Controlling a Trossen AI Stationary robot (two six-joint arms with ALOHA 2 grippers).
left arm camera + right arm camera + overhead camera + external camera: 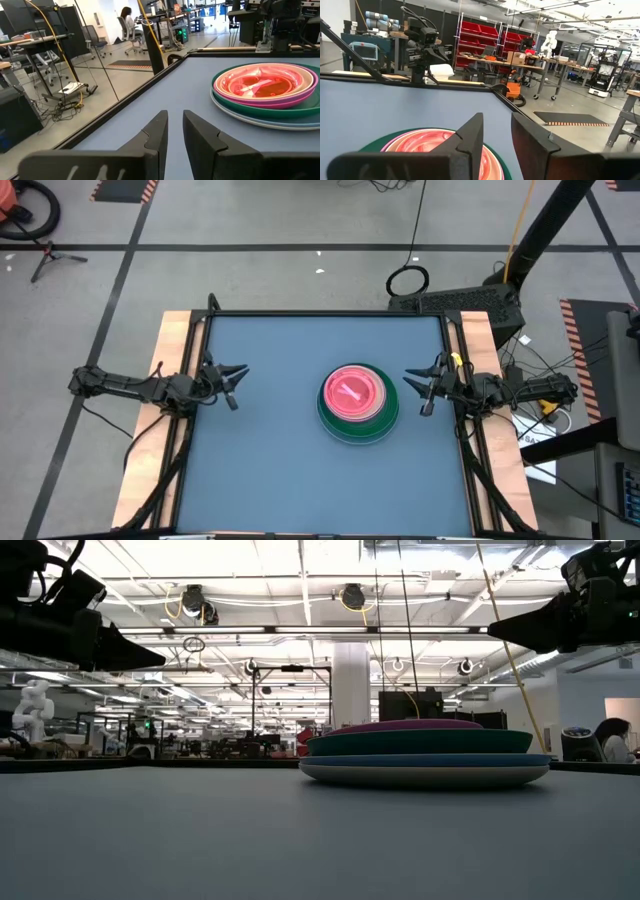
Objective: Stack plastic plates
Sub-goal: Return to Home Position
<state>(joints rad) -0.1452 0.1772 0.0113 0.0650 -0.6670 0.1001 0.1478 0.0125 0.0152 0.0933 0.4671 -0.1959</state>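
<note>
The plastic plates (357, 405) stand in one stack right of the table's middle. A pale plate is at the bottom and lies on the table. Above it come blue, dark green and purple plates, with translucent pink ones on top (265, 85) (425, 755) (427, 142). My left gripper (238, 387) (175, 117) hovers open at the table's left side, pointing toward the stack. My right gripper (418, 393) (496, 122) hovers open just right of the stack, above table height. Neither touches a plate.
Blue table top (280, 460) lies bare around the stack, with wooden rails (175, 340) (478, 335) along both sides. Cables and equipment (530, 395) sit off the right edge. A person (125, 20) sits in the room beyond.
</note>
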